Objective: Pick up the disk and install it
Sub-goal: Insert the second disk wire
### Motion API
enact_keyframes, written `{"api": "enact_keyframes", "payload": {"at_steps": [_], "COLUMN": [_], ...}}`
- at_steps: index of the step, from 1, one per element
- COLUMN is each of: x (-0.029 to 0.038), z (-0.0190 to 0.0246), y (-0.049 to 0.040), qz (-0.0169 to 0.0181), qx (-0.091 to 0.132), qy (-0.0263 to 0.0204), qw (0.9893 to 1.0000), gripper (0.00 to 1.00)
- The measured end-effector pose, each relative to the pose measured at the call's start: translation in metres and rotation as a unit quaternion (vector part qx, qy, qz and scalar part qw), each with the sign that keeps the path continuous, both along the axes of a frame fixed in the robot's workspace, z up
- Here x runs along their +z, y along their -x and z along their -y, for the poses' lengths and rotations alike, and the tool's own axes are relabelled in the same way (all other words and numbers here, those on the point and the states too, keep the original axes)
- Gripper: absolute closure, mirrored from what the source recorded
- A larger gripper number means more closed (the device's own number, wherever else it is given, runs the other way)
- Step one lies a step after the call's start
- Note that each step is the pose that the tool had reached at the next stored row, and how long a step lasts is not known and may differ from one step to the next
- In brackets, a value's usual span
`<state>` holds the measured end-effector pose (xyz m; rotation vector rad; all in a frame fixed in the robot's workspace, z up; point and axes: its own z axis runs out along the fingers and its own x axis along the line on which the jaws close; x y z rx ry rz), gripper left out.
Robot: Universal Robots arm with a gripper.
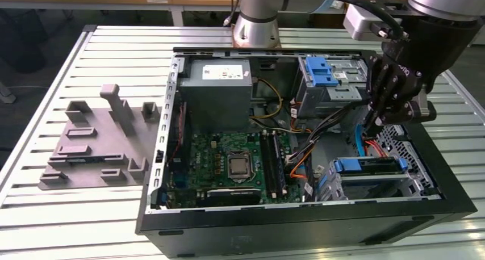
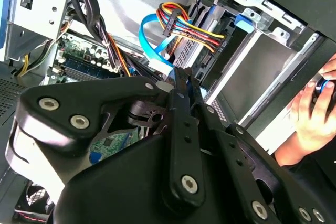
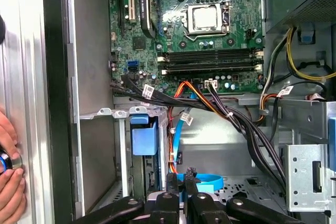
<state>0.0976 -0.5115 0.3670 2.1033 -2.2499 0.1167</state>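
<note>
Gripper (image 1: 376, 121): right of centre in the exterior view, poised inside the open computer case (image 1: 227, 220), above the drive bays.
Jaws: nearly closed, most likely holding a cable.
Disk (image 1: 369, 166): lower right of the exterior view, seated in its bay, blue bracket up.
Hand (image 2: 310, 116): right edge in the second wrist view, outside the case.
Tabletop (image 1: 68, 214): slatted metal.

text check | white sticker (image 1: 226, 73) on the grey power supply box (image 1: 220, 98) has print | honestly can't read any of it
</note>
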Motion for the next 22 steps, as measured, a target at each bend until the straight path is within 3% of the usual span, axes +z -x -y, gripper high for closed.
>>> {"api": "enact_keyframes", "payload": {"at_steps": [8, 9, 12, 14, 16, 20, 22], "x": [-0.0003, -0.0006, -0.0015, -0.0029, -0.0049, -0.0093, -0.011], "z": [0.0, 0.0002, 0.0015, 0.0041, 0.0082, 0.0171, 0.0204], "y": [0.0, 0.0, 0.0, 0.0, 0.0, 0.0, 0.0], "qz": [0.0, 0.0, 0.0, 0.0, 0.0, 0.0, 0.0], "qx": [0.0, 0.0, 0.0, 0.0, 0.0, 0.0, 0.0], "qy": [-0.0005, -0.0034, -0.0203, -0.0281, -0.0315, -0.0335, -0.0381], "qw": [1.0, 1.0, 0.9998, 0.9996, 0.9995, 0.9994, 0.9993], "gripper": [0.84, 0.84, 0.84, 0.84, 0.84, 0.84, 0.84]}}
